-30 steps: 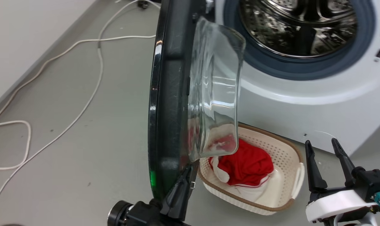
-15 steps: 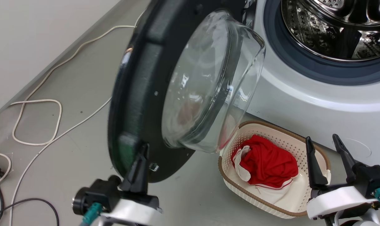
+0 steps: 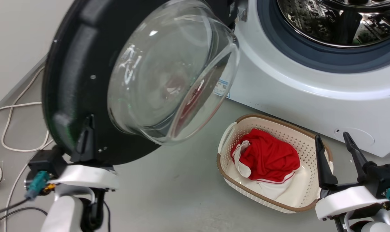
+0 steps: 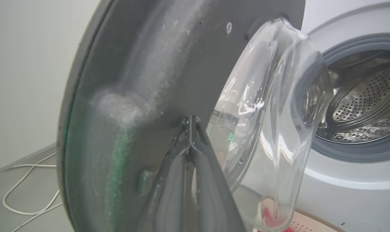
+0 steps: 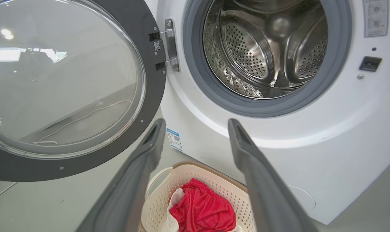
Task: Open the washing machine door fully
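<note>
Left wrist view: left hand (image 4: 190, 124) pinched shut, tips on the inner face of the washing machine door (image 4: 143, 64); head view has that door wide open at 10 o'clock, washing machine (image 3: 310, 87) at 1; right hand (image 3: 330, 137) spread wide at 4 o'clock.

The grey floor (image 3: 169, 193) bears the white washing machine (image 3: 294, 90) beyond the right gripper (image 3: 331, 135), a pale perforated basket (image 3: 298, 141) just left of that gripper, and loose white cables (image 3: 8, 129) looping out to the left of the left gripper (image 3: 89, 120).
</note>
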You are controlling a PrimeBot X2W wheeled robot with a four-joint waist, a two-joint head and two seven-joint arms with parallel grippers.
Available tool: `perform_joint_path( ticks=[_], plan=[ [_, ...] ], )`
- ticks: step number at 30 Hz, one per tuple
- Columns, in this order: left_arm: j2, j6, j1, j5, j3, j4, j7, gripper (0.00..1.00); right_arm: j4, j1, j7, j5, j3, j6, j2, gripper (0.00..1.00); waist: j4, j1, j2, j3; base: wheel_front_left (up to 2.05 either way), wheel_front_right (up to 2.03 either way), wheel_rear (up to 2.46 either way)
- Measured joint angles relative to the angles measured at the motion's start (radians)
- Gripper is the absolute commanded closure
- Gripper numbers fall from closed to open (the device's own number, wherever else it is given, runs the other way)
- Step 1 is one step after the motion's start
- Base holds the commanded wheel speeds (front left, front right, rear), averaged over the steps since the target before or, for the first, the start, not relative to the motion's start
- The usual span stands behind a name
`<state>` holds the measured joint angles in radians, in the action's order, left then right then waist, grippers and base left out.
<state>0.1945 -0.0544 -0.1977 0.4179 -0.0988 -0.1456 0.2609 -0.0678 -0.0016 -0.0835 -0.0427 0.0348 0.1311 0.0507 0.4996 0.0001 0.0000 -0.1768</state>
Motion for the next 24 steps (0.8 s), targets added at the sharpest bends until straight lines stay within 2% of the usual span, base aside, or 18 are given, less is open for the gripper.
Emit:
perform_joint_path(
  ticks=[14,24],
  plan=[
    [0.065,0.09,-0.191,-0.018,0.218,-0.258,0.002,1.0,-0.004,-0.036,-0.005,0.009,0.002,0.0,0.0,0.0,-0.055,0.0,0.0,-0.048,0.0,0.0,0.0],
    [0.083,0.125,-0.263,-0.065,0.306,-0.367,0.002,1.0,0.012,-0.039,-0.017,0.008,0.002,0.0,0.0,0.0,-0.074,0.0,0.0,-0.048,0.0,0.0,0.0]
  ],
)
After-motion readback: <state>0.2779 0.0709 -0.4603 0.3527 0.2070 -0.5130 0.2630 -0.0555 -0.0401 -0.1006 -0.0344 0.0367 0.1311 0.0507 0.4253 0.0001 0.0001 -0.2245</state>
